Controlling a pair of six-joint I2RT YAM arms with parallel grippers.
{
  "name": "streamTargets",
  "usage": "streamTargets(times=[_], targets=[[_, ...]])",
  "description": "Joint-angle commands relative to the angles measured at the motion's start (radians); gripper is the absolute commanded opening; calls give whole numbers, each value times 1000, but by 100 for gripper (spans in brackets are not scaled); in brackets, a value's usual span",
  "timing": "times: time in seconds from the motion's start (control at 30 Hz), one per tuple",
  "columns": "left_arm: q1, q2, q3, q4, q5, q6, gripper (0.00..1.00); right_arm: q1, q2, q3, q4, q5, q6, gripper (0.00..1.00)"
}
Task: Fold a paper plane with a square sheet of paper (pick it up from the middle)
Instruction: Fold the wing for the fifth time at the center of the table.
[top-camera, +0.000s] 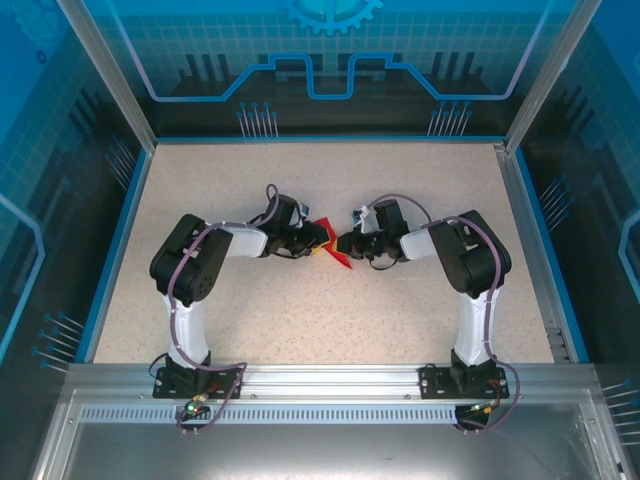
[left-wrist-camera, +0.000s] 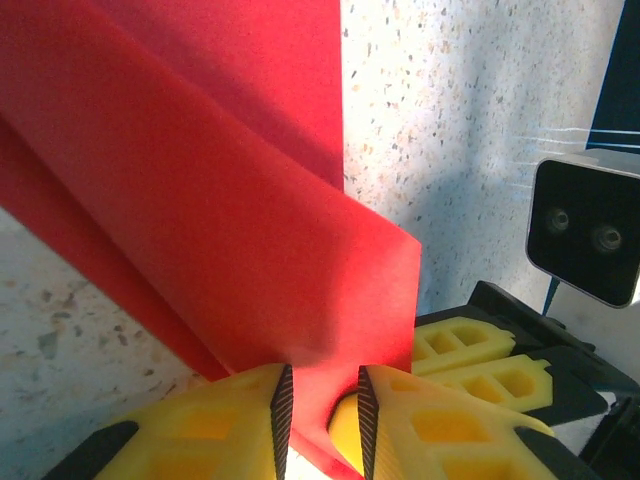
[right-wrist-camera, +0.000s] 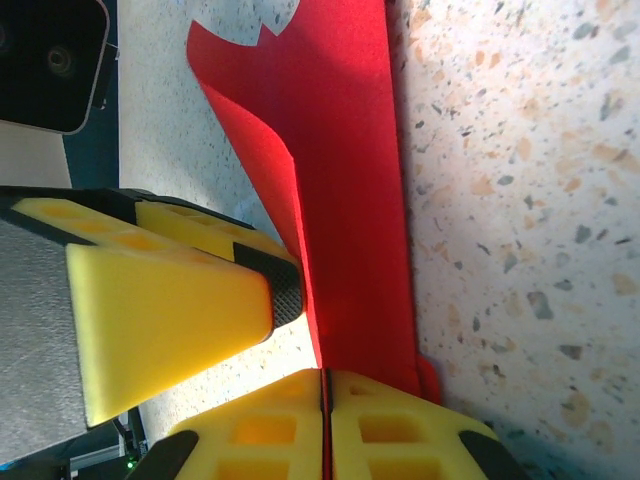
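Now | we see thin, smooth red paper (left-wrist-camera: 230, 230), sharply creased into long flaps, at the middle of the speckled table (top-camera: 330, 330) | left claw (left-wrist-camera: 320, 385) narrowly parted, at it | right claw (right-wrist-camera: 325, 385) pressed closed on it | blue walls (top-camera: 60, 150)

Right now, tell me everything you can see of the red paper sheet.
The sheet of paper is thin, matte and bright red. It is already partly folded into overlapping layers with sharp creases, and one flap angles away from the rest. It sits over the middle of the speckled tabletop; whether it touches the tabletop is unclear. The left gripper is partly open at it, and the right gripper is shut on it close beside.
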Motion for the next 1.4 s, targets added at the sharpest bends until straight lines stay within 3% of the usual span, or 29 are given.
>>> streamTargets(times=[0.0,0.53,0.97,1.37], targets=[[-7,18,28,4,10,33,27,-16,54,6,-66,49,1,8],[-7,-27,-2,74,-1,48,27,-17,66,25,-99,51,-13,9],[-7,14,49,-67,-36,39,24,-16,69,36,-141,52,-26,9],[-7,43,65,-99,-44,43,21,-16,69,47,-165,47,-31,11]])
